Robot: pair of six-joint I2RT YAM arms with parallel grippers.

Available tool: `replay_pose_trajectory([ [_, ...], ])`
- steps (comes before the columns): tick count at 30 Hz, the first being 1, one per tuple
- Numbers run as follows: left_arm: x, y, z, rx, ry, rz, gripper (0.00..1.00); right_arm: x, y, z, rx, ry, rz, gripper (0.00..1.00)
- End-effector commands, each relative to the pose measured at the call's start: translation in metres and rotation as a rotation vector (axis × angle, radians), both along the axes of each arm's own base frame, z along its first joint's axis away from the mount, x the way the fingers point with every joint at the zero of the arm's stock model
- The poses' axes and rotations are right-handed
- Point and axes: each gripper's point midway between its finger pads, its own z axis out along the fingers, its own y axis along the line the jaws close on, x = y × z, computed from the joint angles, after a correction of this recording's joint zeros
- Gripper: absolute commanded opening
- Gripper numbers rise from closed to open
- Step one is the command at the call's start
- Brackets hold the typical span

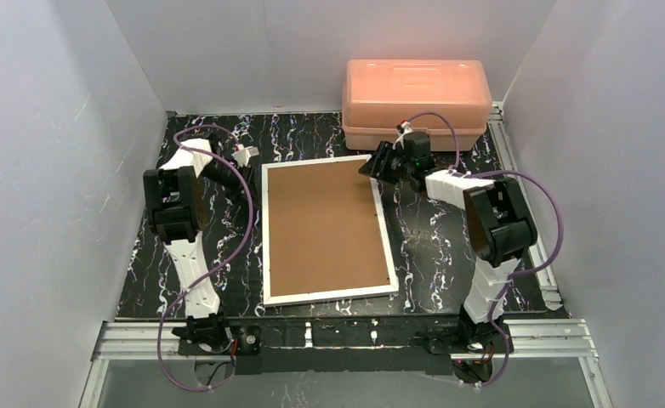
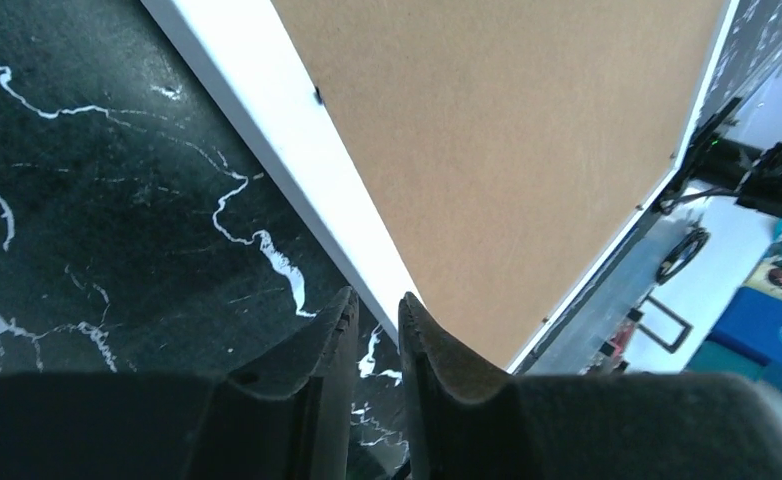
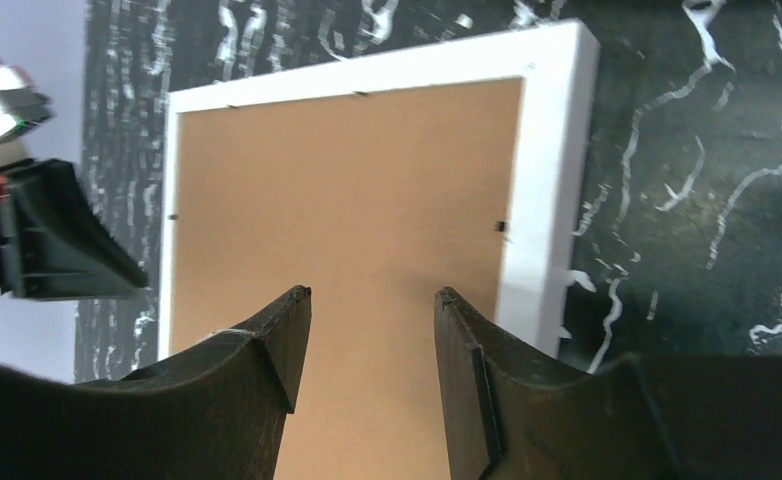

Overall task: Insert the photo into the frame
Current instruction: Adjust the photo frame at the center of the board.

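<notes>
One salmon-pink lidded plastic box (image 1: pixel 416 92) stands shut at the upper right of your top view, its contents hidden. One white-edged rectangular picture frame (image 1: pixel 266 238) lies at centre, brown board back up, on the black white-veined tabletop (image 1: pixel 435 246) between pale walls. Whether the photo sits beneath the board, you cannot tell. Left gripper (image 2: pixel 377 300): jaws narrowly parted, empty, beside the frame's edge. Right gripper (image 3: pixel 372 295): jaws apart, empty, over the board.
</notes>
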Motion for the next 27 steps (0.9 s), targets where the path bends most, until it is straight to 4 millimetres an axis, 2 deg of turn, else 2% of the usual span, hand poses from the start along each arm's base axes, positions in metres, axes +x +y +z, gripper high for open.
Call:
replay_pose_trajectory([
  [1,-0.015,0.013,0.021,0.048,-0.074,-0.082,0.21,0.005,0.003,-0.02,0.007,0.028,0.0,0.56],
  [9,-0.038,0.028,0.0,0.125,-0.081,-0.198,0.17,0.01,0.003,-0.041,0.007,0.061,-0.025,0.53],
  [13,-0.05,0.03,-0.006,0.127,-0.094,-0.254,0.17,0.006,0.001,-0.039,0.024,0.063,-0.022,0.54],
  [15,-0.056,0.03,-0.009,0.123,-0.104,-0.287,0.17,-0.002,-0.003,-0.031,0.018,0.057,-0.021,0.59],
  [18,-0.065,0.028,-0.014,0.133,-0.125,-0.345,0.16,-0.016,-0.018,-0.013,-0.022,0.03,-0.061,0.76],
  [21,-0.073,0.022,-0.015,0.127,-0.17,-0.414,0.15,-0.026,-0.038,-0.003,-0.109,0.02,-0.109,0.88],
  [24,-0.083,0.016,-0.015,0.14,-0.242,-0.492,0.14,-0.03,-0.055,-0.008,-0.2,0.024,-0.156,0.92],
  [27,-0.096,0.007,-0.021,0.175,-0.32,-0.621,0.13,-0.033,-0.057,-0.022,-0.243,0.064,-0.15,0.94],
])
